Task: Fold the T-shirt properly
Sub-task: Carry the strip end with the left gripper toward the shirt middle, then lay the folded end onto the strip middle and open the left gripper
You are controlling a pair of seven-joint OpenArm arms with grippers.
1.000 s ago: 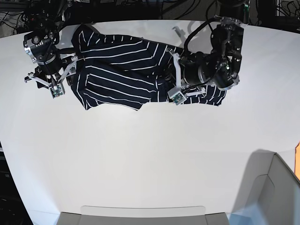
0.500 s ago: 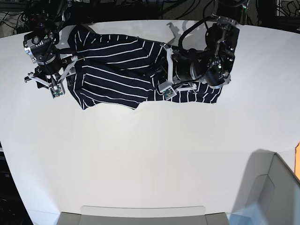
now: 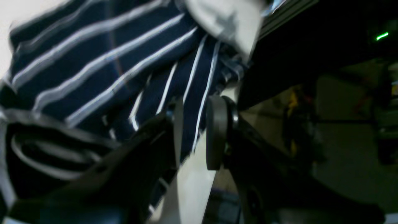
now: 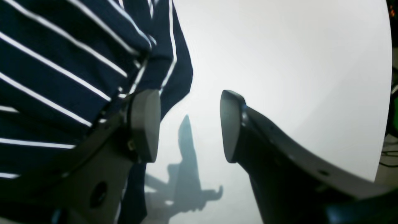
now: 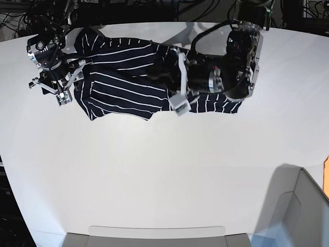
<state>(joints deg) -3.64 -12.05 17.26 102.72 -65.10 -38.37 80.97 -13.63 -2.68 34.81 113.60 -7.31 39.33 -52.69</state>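
A fold needs a lifted edge, but left gripper (image 3: 194, 132) holds no shirt (image 5: 123, 82) cloth; right gripper (image 4: 186, 124) gapes empty beside shirt's hem, over table (image 5: 164, 175).

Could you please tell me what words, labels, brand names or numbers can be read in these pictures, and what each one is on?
None can be read.
The T-shirt shows only white stripes, no print or visible tag.
The left gripper and the right gripper show no markings.
The table is plain white.
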